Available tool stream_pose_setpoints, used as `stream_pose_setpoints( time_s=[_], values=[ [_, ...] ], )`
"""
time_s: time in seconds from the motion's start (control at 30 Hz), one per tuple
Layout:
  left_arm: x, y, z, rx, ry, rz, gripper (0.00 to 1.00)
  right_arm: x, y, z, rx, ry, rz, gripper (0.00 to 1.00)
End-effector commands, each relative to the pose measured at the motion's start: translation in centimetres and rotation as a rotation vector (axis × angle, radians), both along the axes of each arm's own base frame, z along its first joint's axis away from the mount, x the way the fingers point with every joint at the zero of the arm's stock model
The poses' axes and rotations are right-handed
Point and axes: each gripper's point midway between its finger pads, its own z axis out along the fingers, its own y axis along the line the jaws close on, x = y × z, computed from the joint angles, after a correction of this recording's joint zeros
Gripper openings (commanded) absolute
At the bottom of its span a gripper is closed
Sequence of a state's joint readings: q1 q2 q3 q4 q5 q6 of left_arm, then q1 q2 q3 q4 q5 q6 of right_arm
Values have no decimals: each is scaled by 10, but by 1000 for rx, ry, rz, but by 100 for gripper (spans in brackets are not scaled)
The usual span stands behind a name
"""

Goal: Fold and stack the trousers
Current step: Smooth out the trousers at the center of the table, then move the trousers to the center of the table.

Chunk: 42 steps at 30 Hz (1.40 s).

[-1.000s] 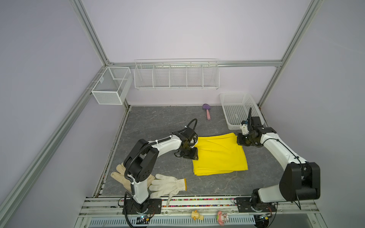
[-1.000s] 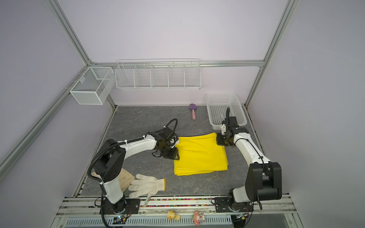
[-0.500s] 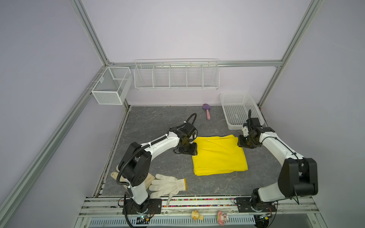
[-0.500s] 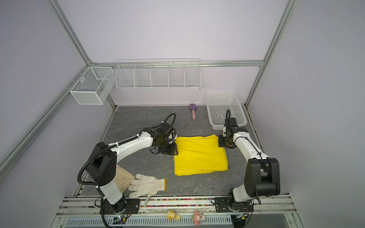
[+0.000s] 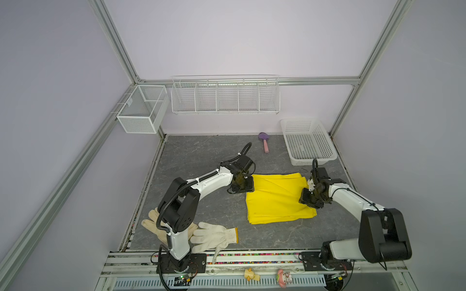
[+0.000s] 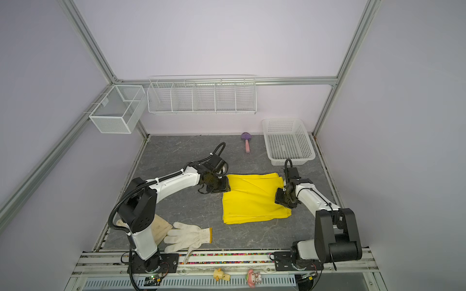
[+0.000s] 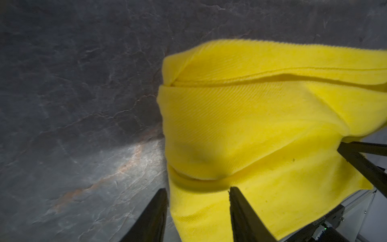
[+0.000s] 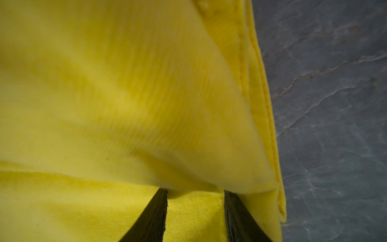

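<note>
Grey marbled table point(image 5: 201, 156) inside lilac walls carried the trousers point(image 5: 277, 199), which lay right of centre as a flat yellow pad of several layers. The pad was close to square, so I could pick out no clear long axis.

Its position between the two arms mattered most. The left gripper point(image 5: 242, 186) sat at the pad's far left corner, touching or just beside the cloth. The right gripper point(image 5: 309, 199) sat on the right edge about midway along, over the cloth. Each arm was therefore nearest its own side, and by my reading any further fold would run across the pad from one of those edges.

In the left wrist view the jaws stood parted, with the cloth's edge lying loosely in the gap and nothing pinched. In the right wrist view the jaws were also parted. A lower layer lay between them and an upper flap draped over the tips, so I could not tell how far under it they reached.

No waistband button showed. The layer count was unclear, and the left arm hid part of the cream glove point(image 5: 153, 224).
</note>
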State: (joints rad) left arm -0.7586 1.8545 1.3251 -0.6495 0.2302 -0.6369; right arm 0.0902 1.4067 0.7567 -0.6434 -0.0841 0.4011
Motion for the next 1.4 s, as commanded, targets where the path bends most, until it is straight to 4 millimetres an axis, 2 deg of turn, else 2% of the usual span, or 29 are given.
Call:
stream_pose_setpoints(
  time_s=[0.0,0.07,0.13,0.2,0.37,0.43,0.5,0.57,0.63,0.73,0.87,1.0,1.13,1.23,1.37],
  values=[
    [-15,-12,-18,-29,63,19,49,-11,-10,-23,-28,60,-52,47],
    [-23,-14,-27,-29,93,15,48,-16,-10,-28,-24,77,-54,48],
    [-32,-13,-33,-7,116,1,48,-17,-8,-23,-12,75,-44,48],
    [-38,-5,-39,48,128,-12,47,-5,-2,-5,24,9,-19,48],
    [-43,7,-40,115,123,-33,47,42,31,69,142,-255,84,48],
    [-43,9,-34,134,112,-41,46,59,48,90,192,-326,115,47],
    [-42,7,-22,123,84,-42,46,71,63,97,214,-365,151,46],
    [-43,7,-11,114,74,-27,47,80,72,90,201,-359,183,46],
    [-51,4,-7,100,76,-20,47,89,71,79,174,-343,194,46],
    [-65,-3,-16,67,99,-10,47,99,60,59,77,-313,218,46],
    [-74,-5,-34,72,124,-19,47,107,37,41,-39,-288,228,46],
    [-88,13,-63,153,174,-33,45,110,12,31,-111,-275,199,46],
    [-98,27,-74,192,194,-35,44,114,-5,25,-134,-274,163,46],
    [-102,36,-77,224,202,-54,43,113,-6,9,-116,-238,172,46],
    [-101,42,-70,260,191,-74,45,110,-2,1,-82,-221,167,46]
  ],
)
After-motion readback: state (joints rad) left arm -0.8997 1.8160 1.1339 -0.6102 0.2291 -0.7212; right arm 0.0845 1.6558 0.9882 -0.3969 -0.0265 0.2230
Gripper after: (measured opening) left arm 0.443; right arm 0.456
